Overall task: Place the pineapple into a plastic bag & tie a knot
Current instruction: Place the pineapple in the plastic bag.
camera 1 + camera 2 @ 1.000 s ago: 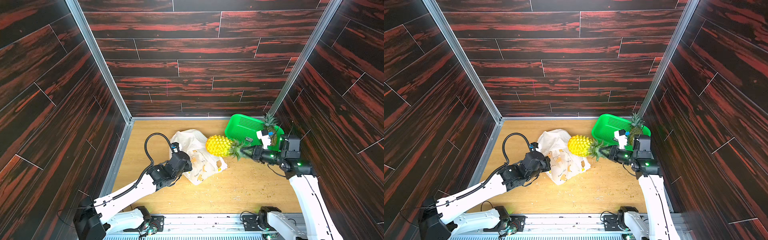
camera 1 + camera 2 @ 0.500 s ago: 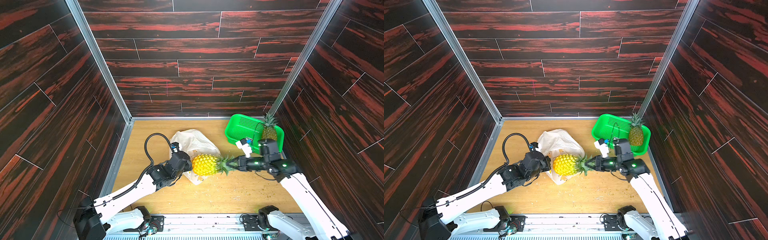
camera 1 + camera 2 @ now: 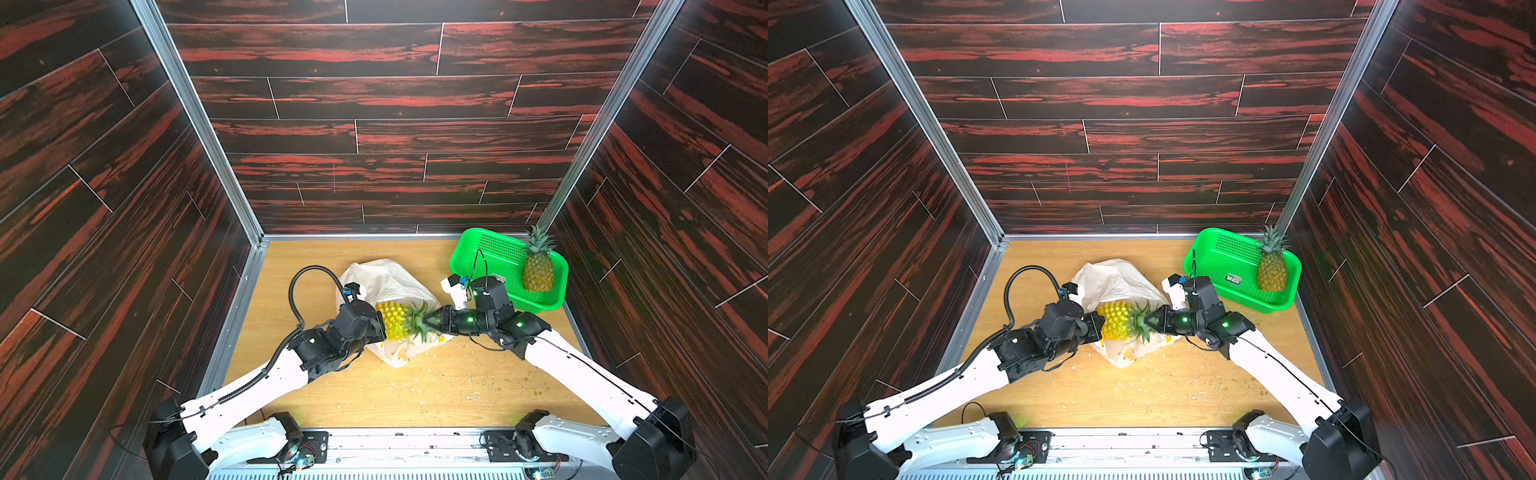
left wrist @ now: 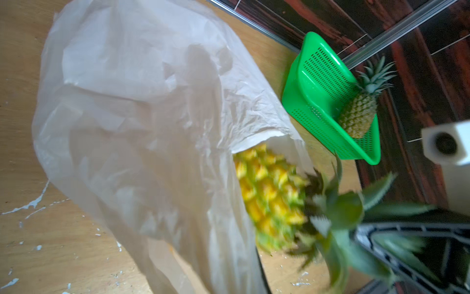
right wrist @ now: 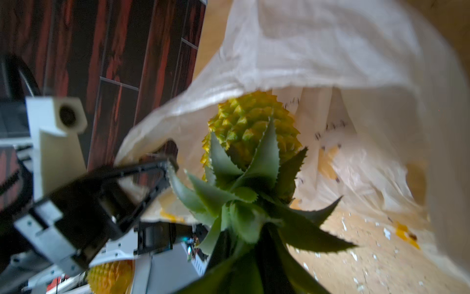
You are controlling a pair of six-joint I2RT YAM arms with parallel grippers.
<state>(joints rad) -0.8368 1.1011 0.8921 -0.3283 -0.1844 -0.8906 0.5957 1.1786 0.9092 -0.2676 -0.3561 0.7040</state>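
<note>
1. Nearest us, the left gripper (image 3: pixel 375 326) sits at 9 o'clock of the fruit. Its jaws are closed on the upper lip of the thin, crinkly white plastic bag (image 3: pixel 386 277).
2. At 3 o'clock of the fruit, the right gripper (image 3: pixel 432 322) has its jaws narrow, pinching the green leafy crown of the spiky yellow pineapple (image 3: pixel 394 319).
3. We see the pineapple between both grippers, near the centre of the pale wooden table (image 3: pixel 374 395). Its long axis runs 9 to 3 o'clock, crown towards 3. Its base is tucked under the bag's lip.
4. The bag's body stretches away towards 11 o'clock.
5. Farthest, at 1 o'clock, a green perforated plastic basket (image 3: pixel 496 254) holds a second pineapple (image 3: pixel 538 272), brownish, with its crown towards 12.
</note>
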